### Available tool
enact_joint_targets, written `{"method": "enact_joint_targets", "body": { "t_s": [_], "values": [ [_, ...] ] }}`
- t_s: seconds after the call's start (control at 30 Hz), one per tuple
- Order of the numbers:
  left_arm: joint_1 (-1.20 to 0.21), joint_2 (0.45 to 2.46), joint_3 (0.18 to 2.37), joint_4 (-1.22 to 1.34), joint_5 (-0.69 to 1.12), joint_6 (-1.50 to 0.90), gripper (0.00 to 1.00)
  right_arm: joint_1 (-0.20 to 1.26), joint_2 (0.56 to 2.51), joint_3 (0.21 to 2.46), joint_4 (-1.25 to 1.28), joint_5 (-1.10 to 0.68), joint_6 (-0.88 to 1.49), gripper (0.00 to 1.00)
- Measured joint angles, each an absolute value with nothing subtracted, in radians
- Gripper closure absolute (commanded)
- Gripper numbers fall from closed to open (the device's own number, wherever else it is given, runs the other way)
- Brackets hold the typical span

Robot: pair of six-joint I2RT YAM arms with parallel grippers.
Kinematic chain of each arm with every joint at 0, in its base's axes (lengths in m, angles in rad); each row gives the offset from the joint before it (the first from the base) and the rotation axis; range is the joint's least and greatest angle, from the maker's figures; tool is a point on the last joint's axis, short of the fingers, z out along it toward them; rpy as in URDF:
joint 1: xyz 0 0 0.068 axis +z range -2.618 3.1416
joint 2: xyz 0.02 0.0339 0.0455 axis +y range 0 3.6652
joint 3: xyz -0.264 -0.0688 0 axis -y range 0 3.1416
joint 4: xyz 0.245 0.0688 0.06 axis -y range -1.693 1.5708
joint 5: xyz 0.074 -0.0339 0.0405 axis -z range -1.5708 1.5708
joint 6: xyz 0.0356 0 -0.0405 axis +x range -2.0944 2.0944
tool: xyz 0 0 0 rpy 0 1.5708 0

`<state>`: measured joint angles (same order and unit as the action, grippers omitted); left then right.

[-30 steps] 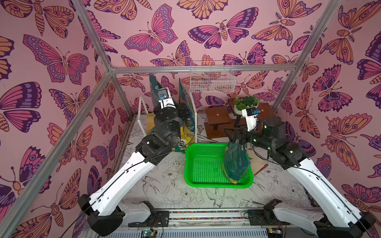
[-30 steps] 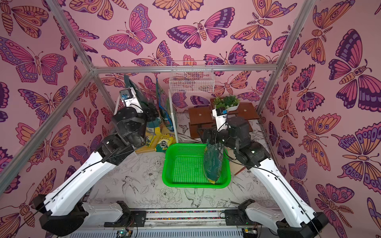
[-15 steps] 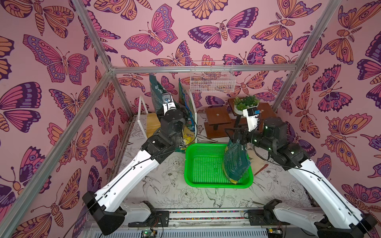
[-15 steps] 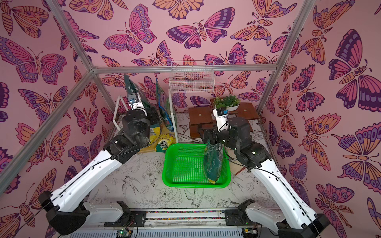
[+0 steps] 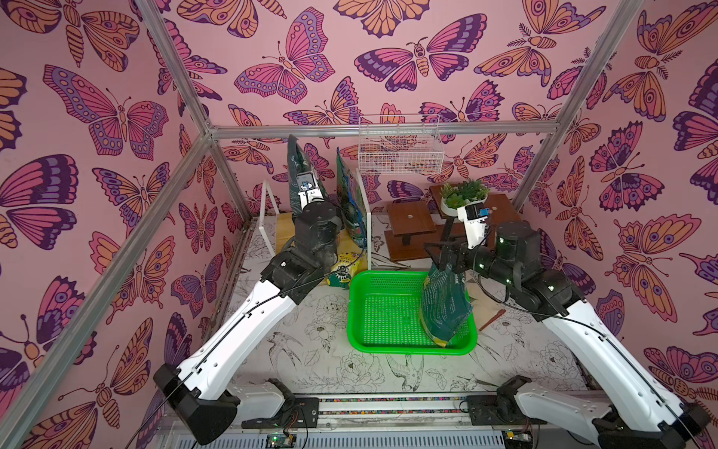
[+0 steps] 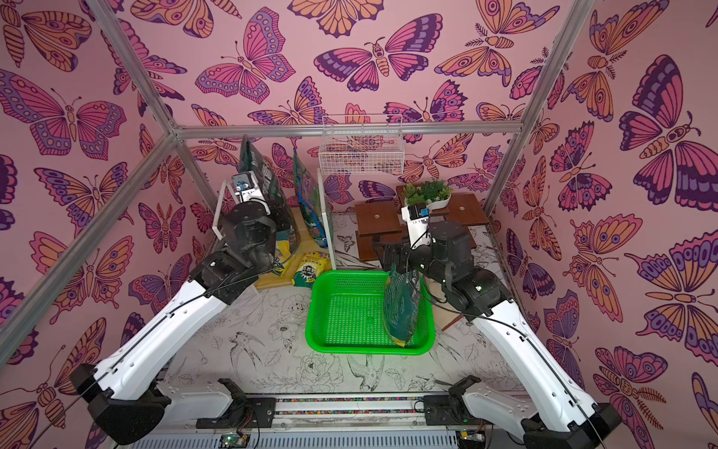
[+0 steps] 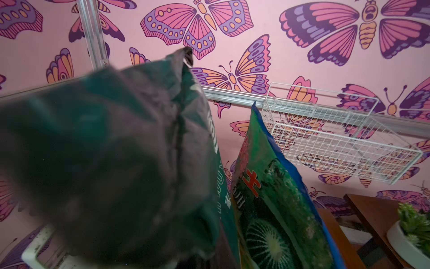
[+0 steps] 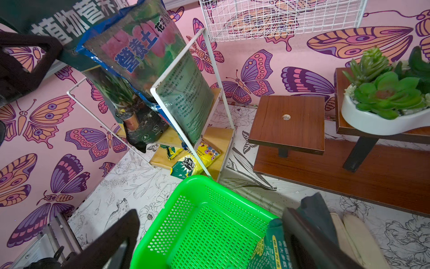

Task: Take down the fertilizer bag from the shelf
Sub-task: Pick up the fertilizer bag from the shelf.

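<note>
Where the fertilizer bag (image 5: 295, 159) stands on the shelf (image 5: 265, 202), the left gripper (image 5: 305, 192) meets it. Jaws shut (hold itself hidden)

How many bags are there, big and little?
5. On the shelf stand a dark green bag and a blue-edged bag. On its lower board lie a tiny packet and a yellow packet. A fifth bag stands in the green basket. More may hide behind the left arm.

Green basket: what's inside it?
One dark green bag stands at the green basket's right side, beneath the open right hand. Its mesh floor shows elsewhere; whatever lies under the bag is covered.
</note>
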<state>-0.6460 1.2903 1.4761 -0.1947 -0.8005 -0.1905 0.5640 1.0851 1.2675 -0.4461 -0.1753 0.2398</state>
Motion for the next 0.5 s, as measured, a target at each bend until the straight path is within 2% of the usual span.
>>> {"method": "enact_joint_targets", "body": {
  "t_s": [0.23,0.5],
  "values": [
    [-0.639,1.220,1.443,-0.239,-0.760,-0.187,1.00,0.564,1.084,1.255,-0.455,-0.161,0.230,0.00],
    [-0.634,1.106,1.450,-0.335,-0.614,-0.192,1.00,0.564,1.074,1.236,-0.436,-0.158,0.207,0.01]
  ]
}}
